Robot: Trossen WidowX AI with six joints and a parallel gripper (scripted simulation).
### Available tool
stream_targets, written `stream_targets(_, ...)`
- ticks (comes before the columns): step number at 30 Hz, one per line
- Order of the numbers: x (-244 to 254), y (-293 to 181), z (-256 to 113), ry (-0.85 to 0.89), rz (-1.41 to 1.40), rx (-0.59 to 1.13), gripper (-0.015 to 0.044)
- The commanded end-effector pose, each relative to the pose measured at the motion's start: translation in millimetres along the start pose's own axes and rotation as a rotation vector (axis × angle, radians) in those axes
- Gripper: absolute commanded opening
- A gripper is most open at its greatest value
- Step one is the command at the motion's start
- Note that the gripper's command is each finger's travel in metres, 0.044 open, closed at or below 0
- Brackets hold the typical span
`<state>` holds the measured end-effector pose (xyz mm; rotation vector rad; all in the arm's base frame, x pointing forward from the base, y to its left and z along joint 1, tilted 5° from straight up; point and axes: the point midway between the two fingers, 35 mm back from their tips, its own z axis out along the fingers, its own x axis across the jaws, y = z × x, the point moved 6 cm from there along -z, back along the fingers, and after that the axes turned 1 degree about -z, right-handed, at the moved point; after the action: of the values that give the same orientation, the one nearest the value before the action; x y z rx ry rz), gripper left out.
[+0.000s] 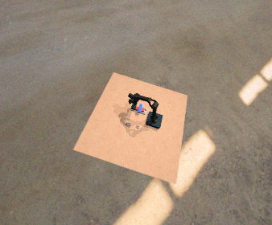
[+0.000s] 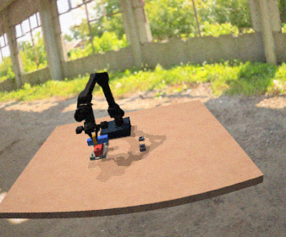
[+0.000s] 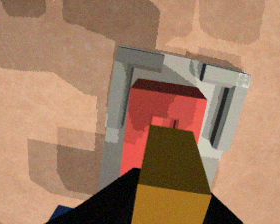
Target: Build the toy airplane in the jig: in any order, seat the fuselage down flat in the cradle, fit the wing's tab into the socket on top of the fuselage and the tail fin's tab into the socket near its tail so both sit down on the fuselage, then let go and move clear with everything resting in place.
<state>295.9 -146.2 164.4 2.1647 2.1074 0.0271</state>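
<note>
The red fuselage (image 1: 143, 110) (image 2: 98, 149) (image 3: 166, 104) lies in the grey cradle (image 2: 93, 157) (image 3: 114, 90) and looks flat. The blue wing (image 1: 140, 107) (image 2: 102, 140) lies crosswise over the fuselage; only one blue corner (image 3: 60, 215) of it shows in the wrist view. Its tab is hidden. My gripper (image 2: 94, 135) (image 3: 162, 182) is shut on the yellow tail fin (image 2: 94, 139) (image 3: 170, 160) and holds it over the fuselage's tail end. The fin's lower end partly covers the tail socket (image 3: 175, 123) in the wrist view. The fin's tab is hidden, and I cannot tell its height above the socket.
Two small dark holders (image 1: 128, 124) (image 1: 138, 127) (image 2: 141, 139) (image 2: 142, 147) stand on the tan board (image 1: 107, 137) (image 2: 189, 178) to one side of the cradle. The arm's dark base (image 1: 154, 120) (image 2: 117, 129) stands behind the cradle in the exterior view. The wing stands close to the gripper.
</note>
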Motion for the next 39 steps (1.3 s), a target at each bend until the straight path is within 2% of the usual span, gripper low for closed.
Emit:
stream_targets(1,0.5,0.0,9.0,0.007,-0.004,0.005,0.0066)
stream_targets(15,1.0,-0.8,31.1,0.007,-0.004,0.005,0.0066)
stream_targets(23,0.7,-1.0,29.9,0.002,0.001,0.005,0.0078)
stream_targets(27,0.7,-1.0,29.9,0.002,0.001,0.005,0.0051)
stream_targets(29,0.7,-1.0,29.9,0.002,0.001,0.005,0.0)
stream_targets(32,0.7,-1.0,29.9,0.002,0.001,0.005,0.0)
stream_targets(39,0.7,-1.0,29.9,0.002,0.001,0.005,0.0184)
